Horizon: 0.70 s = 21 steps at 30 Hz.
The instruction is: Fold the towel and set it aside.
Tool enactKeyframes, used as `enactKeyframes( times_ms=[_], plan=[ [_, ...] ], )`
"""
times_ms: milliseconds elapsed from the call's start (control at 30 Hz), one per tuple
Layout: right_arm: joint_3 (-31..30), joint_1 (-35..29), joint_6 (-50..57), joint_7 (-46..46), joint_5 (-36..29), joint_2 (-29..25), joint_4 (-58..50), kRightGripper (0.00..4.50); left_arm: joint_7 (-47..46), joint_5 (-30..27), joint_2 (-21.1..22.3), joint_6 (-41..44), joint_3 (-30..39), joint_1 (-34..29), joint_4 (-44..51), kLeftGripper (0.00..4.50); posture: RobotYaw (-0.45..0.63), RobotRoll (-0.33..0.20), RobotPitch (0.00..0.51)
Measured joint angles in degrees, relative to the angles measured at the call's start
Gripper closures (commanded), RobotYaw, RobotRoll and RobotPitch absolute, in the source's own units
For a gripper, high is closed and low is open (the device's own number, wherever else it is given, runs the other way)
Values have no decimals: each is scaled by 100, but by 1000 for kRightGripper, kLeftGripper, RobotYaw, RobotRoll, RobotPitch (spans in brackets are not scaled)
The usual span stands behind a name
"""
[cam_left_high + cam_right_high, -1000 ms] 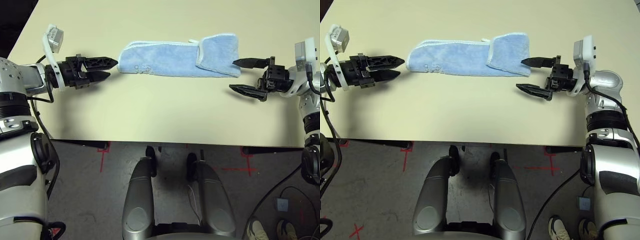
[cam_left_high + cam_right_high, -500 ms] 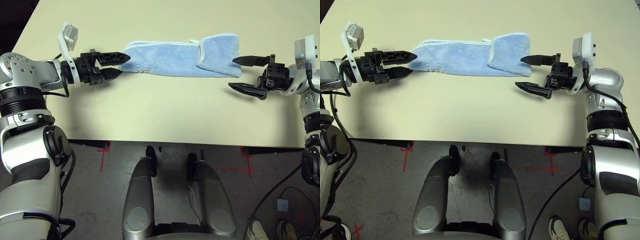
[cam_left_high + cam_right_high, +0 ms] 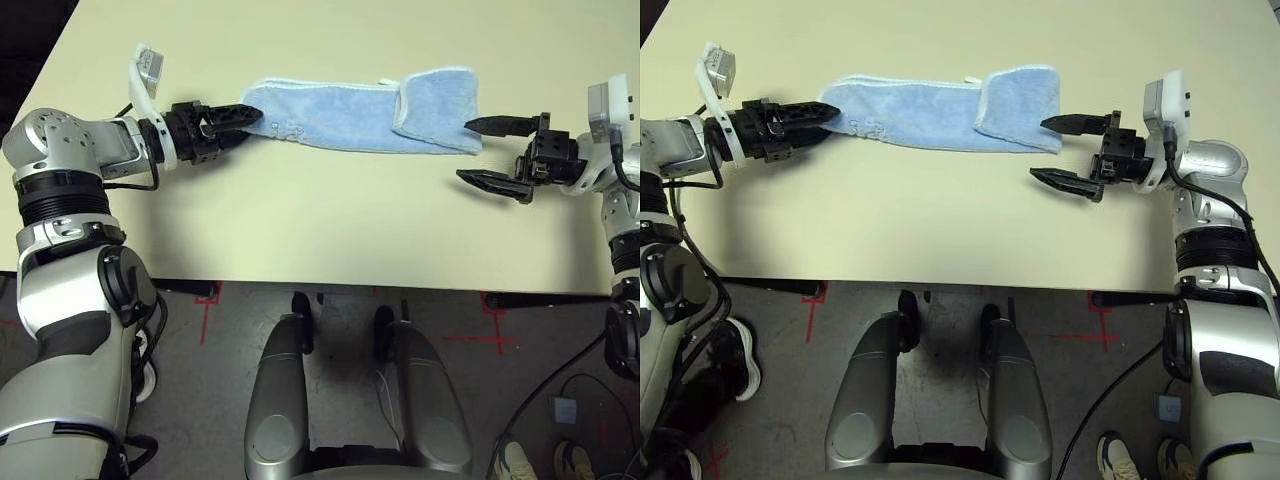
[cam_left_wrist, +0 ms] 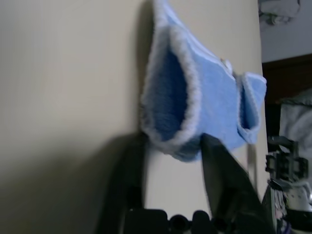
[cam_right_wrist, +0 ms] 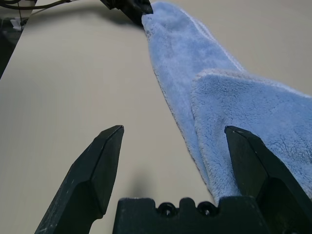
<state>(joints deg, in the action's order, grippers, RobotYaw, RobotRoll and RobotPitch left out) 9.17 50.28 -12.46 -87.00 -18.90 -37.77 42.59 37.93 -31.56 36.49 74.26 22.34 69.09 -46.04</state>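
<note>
Lying on cream table (image 3: 320,230), towel (image 3: 360,112), left fingers (image 3: 238,122) grasping its end, right fingers (image 3: 497,150) released, grey floor (image 3: 220,380)

The towel (image 3: 360,115) lies on the table (image 3: 330,230), stretched crosswise from left to right toward the far part of the tabletop. Its right end is folded back over itself, so a doubled flap sits on top of the rest there. The left gripper (image 3: 246,122) is at the towel's left end, one finger on each side of the corner's edge. The right gripper (image 3: 487,150) is just beside the towel's right end, its far finger next to the folded flap and its near finger over bare table, nearer the robot.
</note>
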Motion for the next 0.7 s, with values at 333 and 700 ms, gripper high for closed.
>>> enactKeyframes(
  times_ms=[333, 700],
  plan=[
    [-2, -19, 20, 48, 1, -23, -44, 0, -101, 31, 12, -426, 24, 173, -417, 4457, 22, 0, 385],
    [-4, -33, 70, 120, -6, -40, -45, 0, 331, 53, 615, -387, -353, 181, -350, 4457, 37, 0, 386]
  ],
)
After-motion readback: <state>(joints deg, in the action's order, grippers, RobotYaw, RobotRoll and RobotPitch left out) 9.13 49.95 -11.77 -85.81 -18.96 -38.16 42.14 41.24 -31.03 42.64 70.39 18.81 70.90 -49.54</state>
